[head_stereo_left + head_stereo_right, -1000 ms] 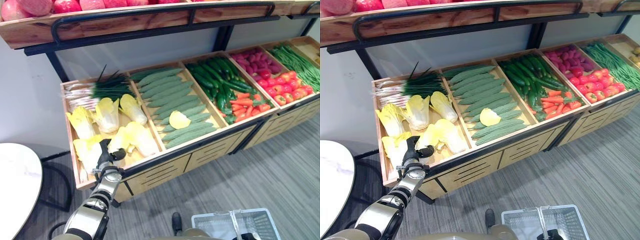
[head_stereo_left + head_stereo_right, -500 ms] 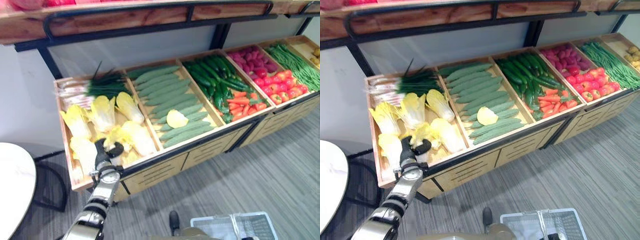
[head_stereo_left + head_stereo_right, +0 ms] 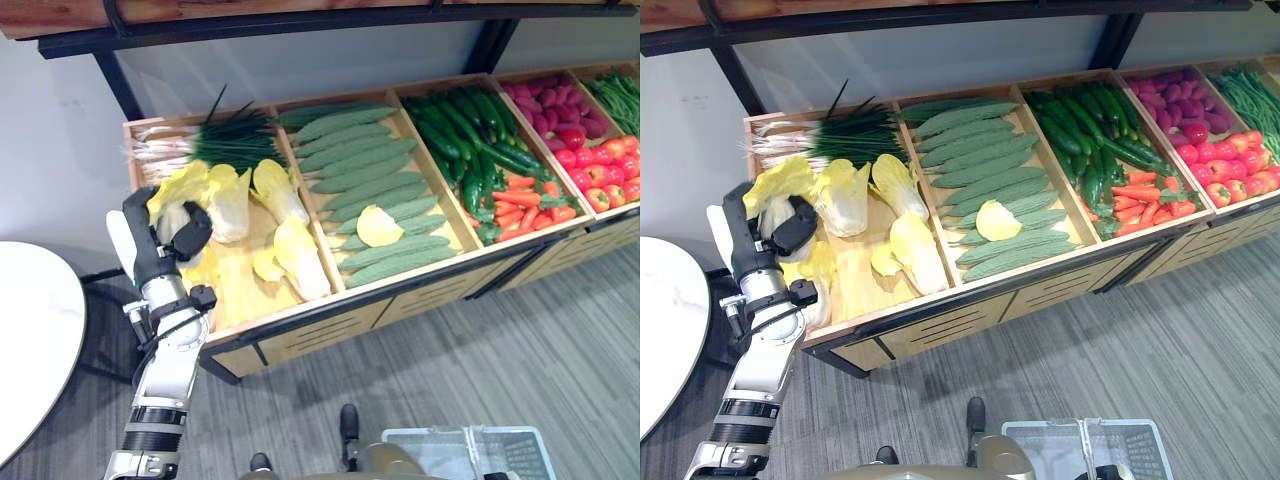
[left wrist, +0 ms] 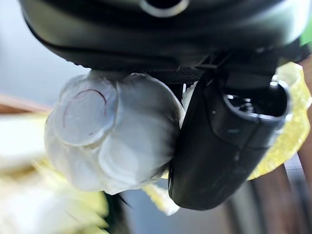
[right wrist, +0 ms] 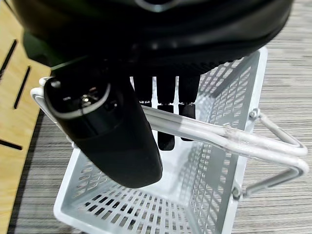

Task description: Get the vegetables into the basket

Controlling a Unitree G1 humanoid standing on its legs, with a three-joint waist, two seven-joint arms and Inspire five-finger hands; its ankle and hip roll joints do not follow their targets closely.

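My left hand (image 3: 150, 255) is raised over the front left corner of the wooden crate (image 3: 238, 292), shut on a yellow-and-white cabbage (image 3: 176, 190). The left wrist view shows the cabbage's pale base (image 4: 109, 141) clamped against the palm by the thumb (image 4: 222, 141). Several more cabbages (image 3: 296, 256) lie in the same crate, and one piece (image 3: 378, 226) rests on the green gourds. The white plastic basket (image 3: 470, 452) hangs low near the floor. My right hand (image 5: 109, 134) is shut on the basket handle (image 5: 222, 135).
Spring onions (image 3: 215, 145) lie at the back of the cabbage crate. Further crates to the right hold green gourds (image 3: 365, 175), cucumbers (image 3: 470, 130), carrots (image 3: 520, 195) and tomatoes (image 3: 600, 175). A black shelf bar (image 3: 300, 25) runs overhead. A round white table (image 3: 30, 340) stands at the left.
My left hand has closed on a cabbage and lifted it up out of the crate's front. The camera has also shifted, so the shelf sits differently in view.
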